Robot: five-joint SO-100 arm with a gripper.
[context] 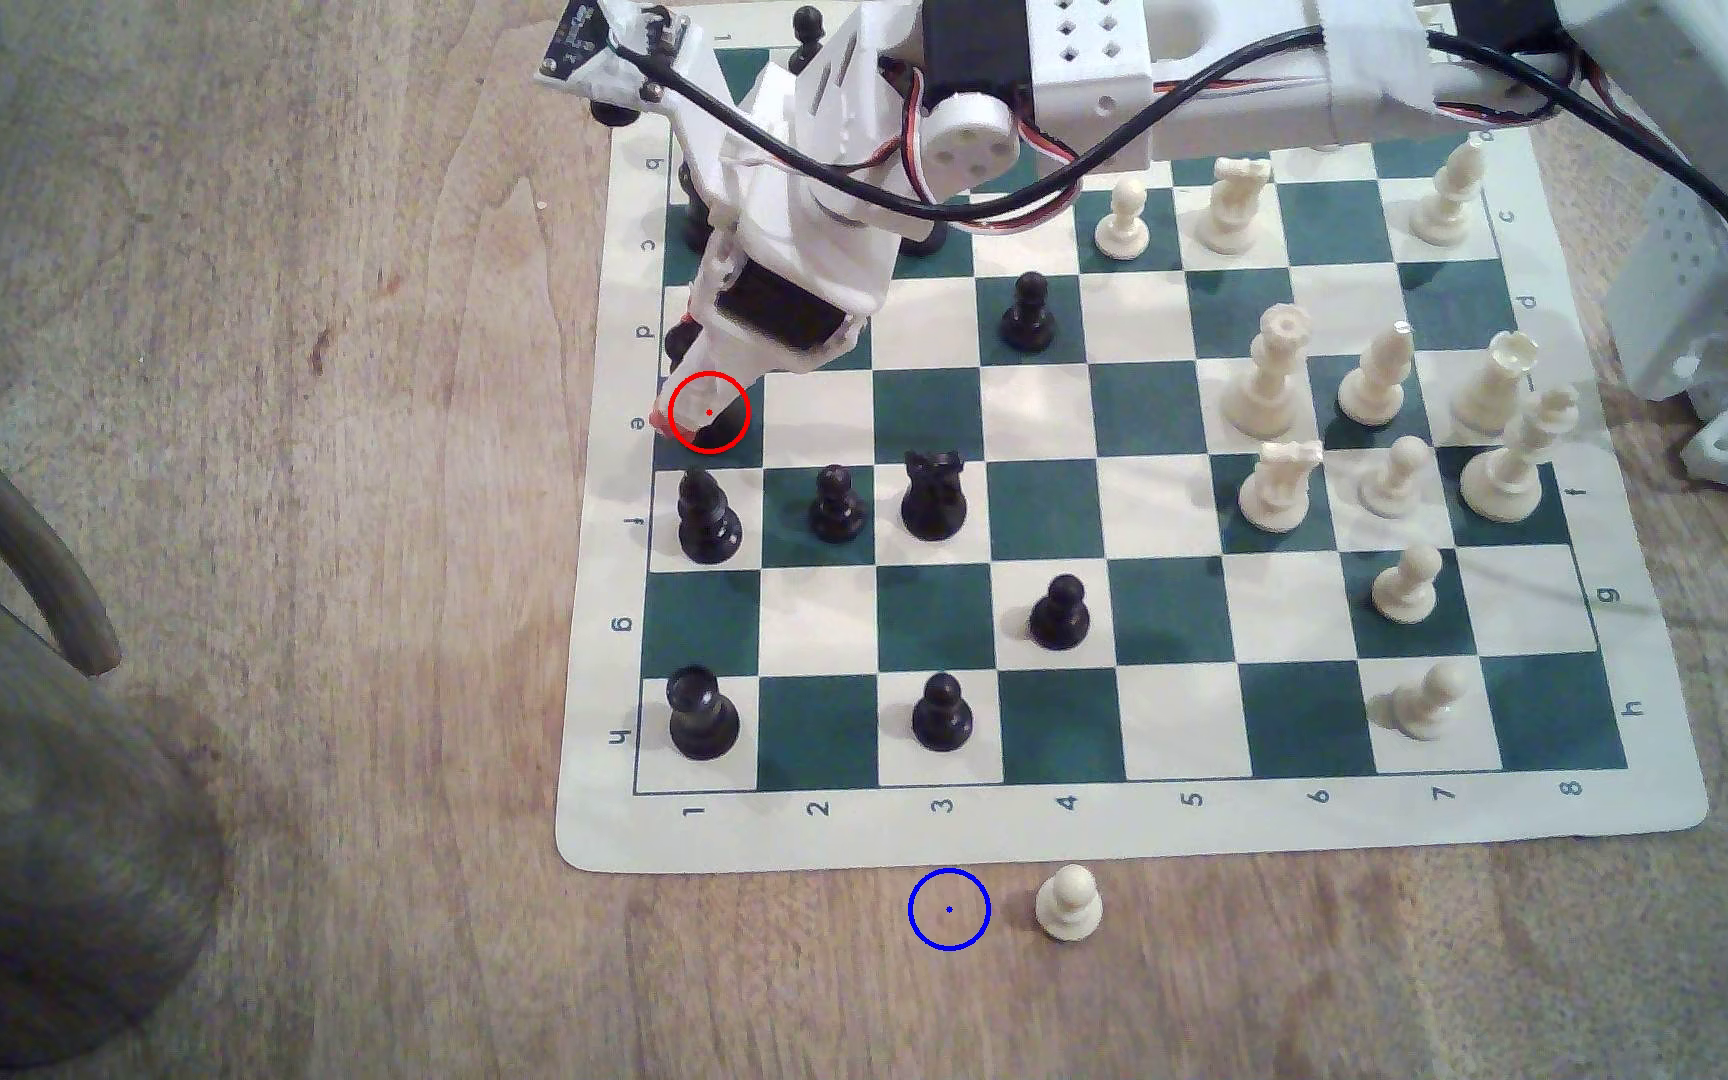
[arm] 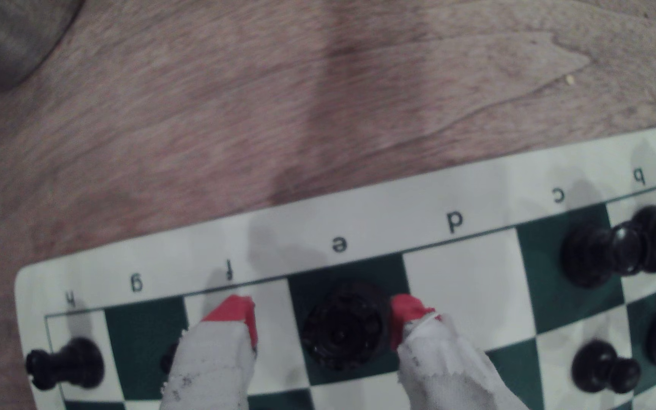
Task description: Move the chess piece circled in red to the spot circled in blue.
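The chess piece circled in red is a black piece on the dark square at row e, column 1, at the board's edge on the exterior view's left; the arm hides most of it there. From the wrist view I look down on its round ridged top. My gripper is open and straddles the piece. One red-tipped finger touches its side and the other finger stands a gap away. The spot circled in blue is bare wood just below the board's near edge.
A white pawn stands on the wood just beside the blue ring. A black piece stands one square nearer on column 1, with others on the far side. A grey cylinder sits at the exterior view's left. The chessboard holds several more pieces.
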